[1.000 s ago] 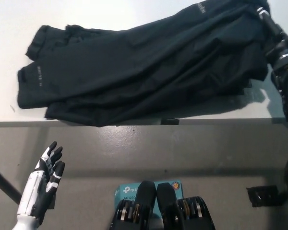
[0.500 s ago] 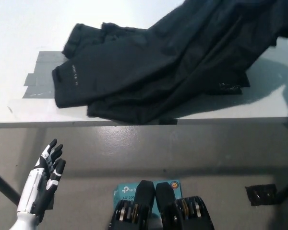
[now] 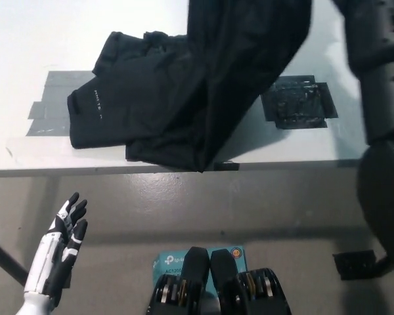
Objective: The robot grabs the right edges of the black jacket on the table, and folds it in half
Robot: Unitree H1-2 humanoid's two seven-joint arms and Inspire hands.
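Black jacket (image 3: 184, 98) hung limp, soft; prob. best held by hem at 12. Right hand unseen; left hand (image 3: 56, 259) open, empty, at 7.

The jacket (image 3: 190, 92) covers the middle of the table (image 3: 26, 26): its left part lies flat, and its right part rises as a hanging fold out of the top of the view, blocking passage across the table's centre. The right arm (image 3: 381, 98) fills the right edge of the view and closes that side. Bare table surface lies left of the jacket and behind it at the upper left. Right of the fold, the table is open around a dark tape patch (image 3: 295, 102). Grey tape (image 3: 52, 102) lies flat at the left. Below the table edge, the left hand (image 3: 59, 252) hangs over open floor.
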